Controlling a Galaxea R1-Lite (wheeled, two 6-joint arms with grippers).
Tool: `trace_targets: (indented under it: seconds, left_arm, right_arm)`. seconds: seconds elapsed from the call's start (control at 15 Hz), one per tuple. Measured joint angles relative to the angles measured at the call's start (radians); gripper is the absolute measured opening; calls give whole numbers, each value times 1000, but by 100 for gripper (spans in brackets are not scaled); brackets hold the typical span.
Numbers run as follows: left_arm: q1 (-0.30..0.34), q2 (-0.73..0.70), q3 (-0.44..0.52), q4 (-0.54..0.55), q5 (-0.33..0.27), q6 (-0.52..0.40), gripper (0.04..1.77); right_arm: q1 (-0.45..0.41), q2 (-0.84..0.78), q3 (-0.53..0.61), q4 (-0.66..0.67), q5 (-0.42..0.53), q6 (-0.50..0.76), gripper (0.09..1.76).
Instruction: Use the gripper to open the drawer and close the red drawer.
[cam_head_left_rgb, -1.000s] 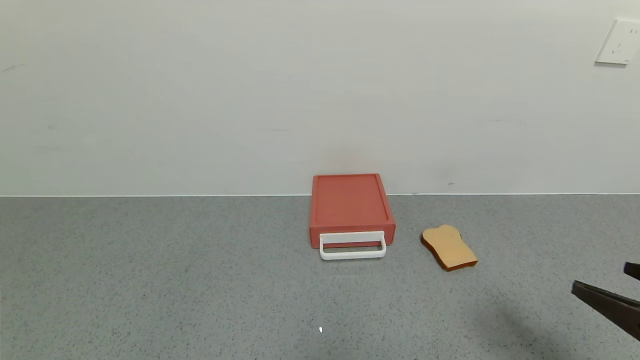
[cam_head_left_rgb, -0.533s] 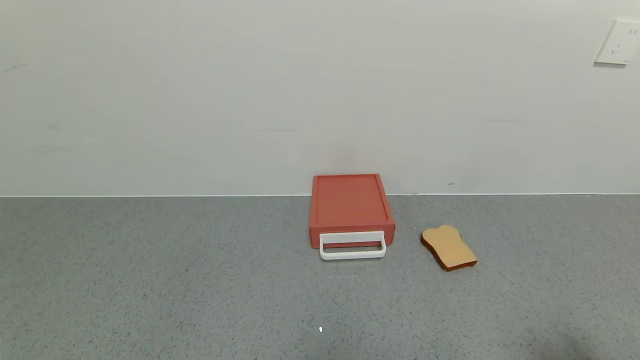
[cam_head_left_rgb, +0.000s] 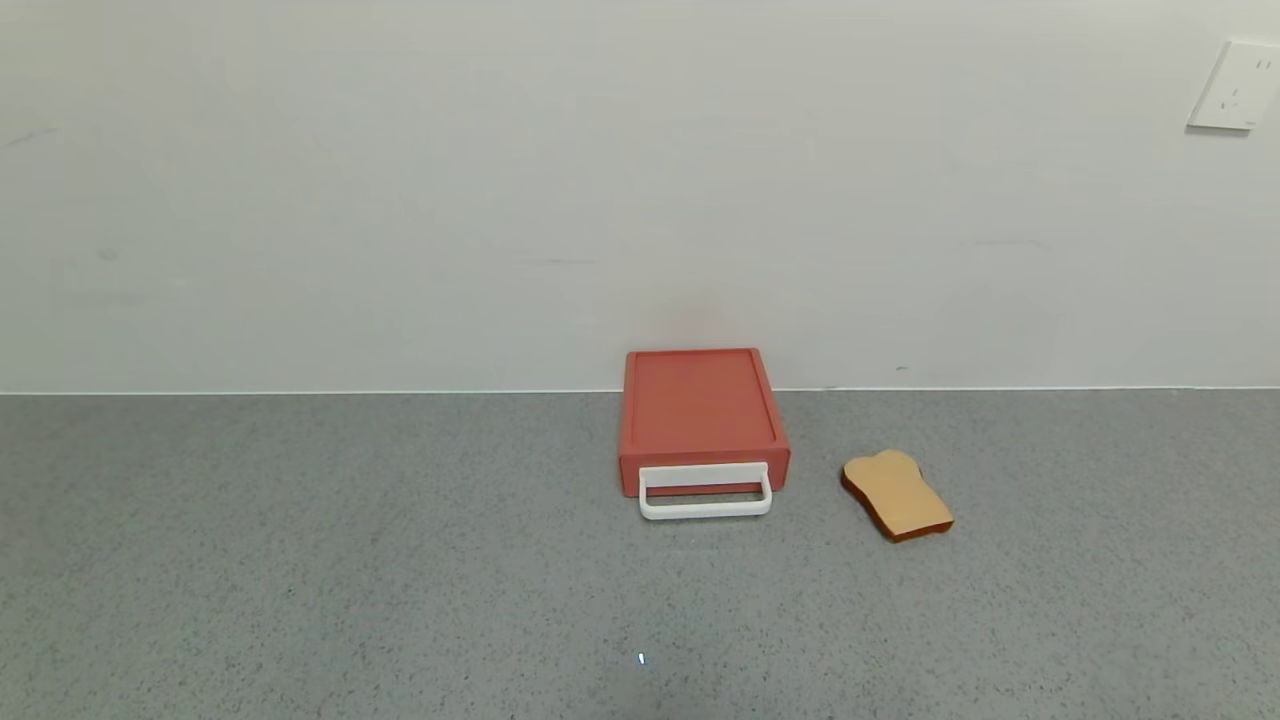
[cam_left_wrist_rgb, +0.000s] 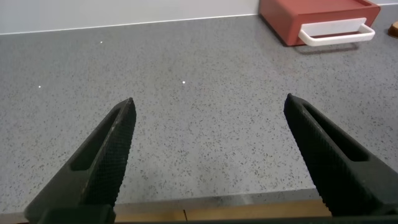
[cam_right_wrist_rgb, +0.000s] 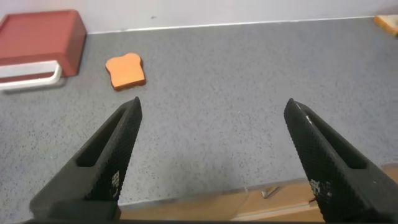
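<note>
The red drawer (cam_head_left_rgb: 700, 415) is a flat terracotta box against the back wall, its tray pushed in and its white loop handle (cam_head_left_rgb: 705, 495) facing me. It also shows in the left wrist view (cam_left_wrist_rgb: 317, 18) and the right wrist view (cam_right_wrist_rgb: 40, 40). No gripper shows in the head view. My left gripper (cam_left_wrist_rgb: 208, 109) is open and empty over the counter's front edge. My right gripper (cam_right_wrist_rgb: 213, 109) is open and empty over the front edge too, far from the drawer.
A tan toast-shaped slice (cam_head_left_rgb: 897, 496) lies on the grey counter (cam_head_left_rgb: 350, 560) right of the drawer; it shows in the right wrist view (cam_right_wrist_rgb: 125, 71). A white wall socket (cam_head_left_rgb: 1236, 85) is at the upper right. The counter's wooden front edge (cam_right_wrist_rgb: 280, 202) is below the grippers.
My right gripper, seen at the head view's right edge a second ago, has drawn back out of that view. The drawer and the slice have not moved.
</note>
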Motion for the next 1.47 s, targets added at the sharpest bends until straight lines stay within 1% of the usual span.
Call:
trace_targets:
  seconds: [0.2, 0.4, 0.6, 0.67, 0.8, 0.93, 1.13, 1.27, 1.33, 1.47]
  left_arm:
    - [0, 0, 0, 0, 1, 0, 172]
    - [0, 0, 0, -2, 1, 0, 172]
    - [0, 0, 0, -2, 1, 0, 172]
    - [0, 0, 0, -2, 1, 0, 172]
    - [0, 0, 0, -2, 1, -2, 172]
    - [0, 0, 0, -2, 0, -2, 172]
    - [0, 0, 0, -2, -3, -2, 172]
    - [0, 0, 0, -2, -5, -3, 172]
    - [0, 0, 0, -2, -4, -3, 172]
    - [0, 0, 0, -2, -4, -3, 172]
  right_arm:
    - [-31, -65, 11, 4, 46, -11, 169]
    - [-52, -154, 70, 0, 119, -27, 170]
    - [-61, -243, 147, -16, 123, -42, 170]
    - [-61, -263, 174, -43, 124, -46, 170]
    - [-62, -287, 252, -166, 124, -50, 170]
    - [-62, -297, 364, -307, 124, -62, 170]
    - [-62, -302, 542, -464, 125, -100, 170]
    - [-61, -302, 611, -506, 171, -114, 170]
    - [-61, -302, 630, -507, 200, -114, 170]
    - [-60, -302, 644, -508, 213, -105, 170]
